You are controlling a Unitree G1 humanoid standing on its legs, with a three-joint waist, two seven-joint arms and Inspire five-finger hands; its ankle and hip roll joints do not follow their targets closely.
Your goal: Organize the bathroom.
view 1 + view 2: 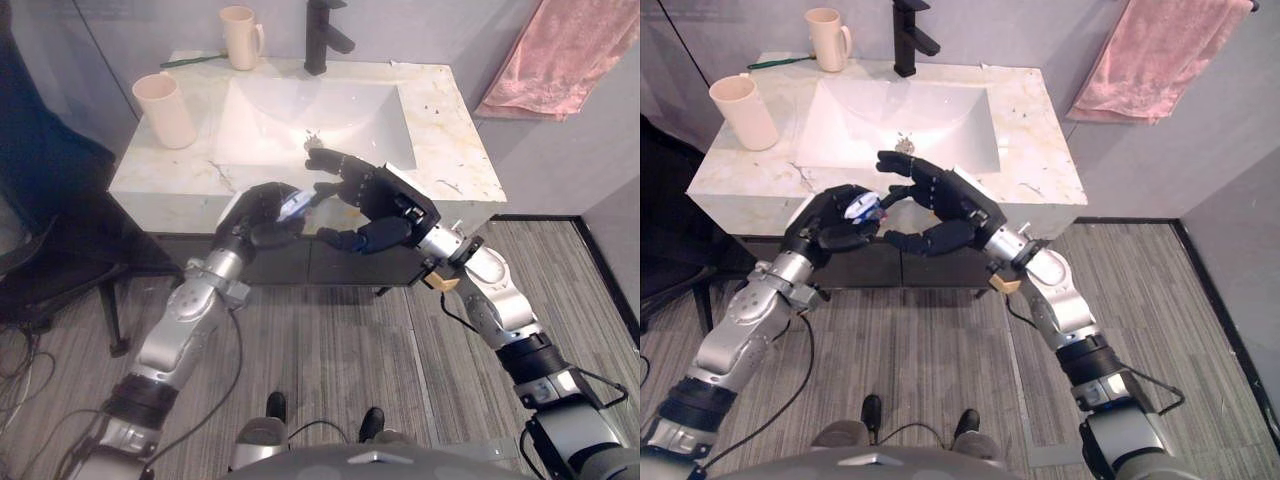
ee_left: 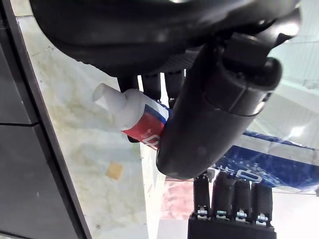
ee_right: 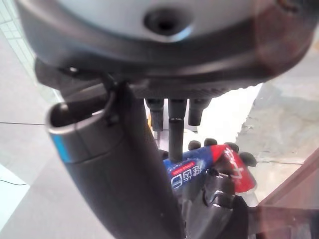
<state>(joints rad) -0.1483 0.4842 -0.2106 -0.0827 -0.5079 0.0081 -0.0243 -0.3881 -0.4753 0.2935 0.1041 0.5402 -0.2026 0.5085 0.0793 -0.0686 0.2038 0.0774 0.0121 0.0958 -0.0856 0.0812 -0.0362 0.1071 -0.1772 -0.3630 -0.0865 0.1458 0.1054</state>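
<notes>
Right at the front edge of the vanity counter (image 1: pixel 455 165), the two hands meet over a toothpaste tube (image 2: pixel 142 117), so this looks like a hand-to-hand pass. The left hand (image 1: pixel 262 212) has its fingers and thumb curled round the tube near the white cap end, and its wrist view shows the thumb lying across the red-and-blue body. The right hand (image 1: pixel 375 205) comes in from 3 o'clock with fingers spread and mostly straight, fingertips (image 1: pixel 322 158) reaching over the tube's far end. From its own wrist view the fingers sit around the tube but I wouldn't call it a grip yet.

My guess is the tube is held up off the marble so the right hand can take it by the tail and carry it further back. The likely target: a beige cup (image 1: pixel 166 110) at 10 o'clock on the counter, or the second cup (image 1: pixel 240 37) at 11, by the black faucet (image 1: pixel 322 38), with a green toothbrush (image 1: pixel 190 62) lying next to it. A pink towel (image 1: pixel 560 60) hangs at 2 o'clock.

Risk is the tube slipping if the left lets go early.
</notes>
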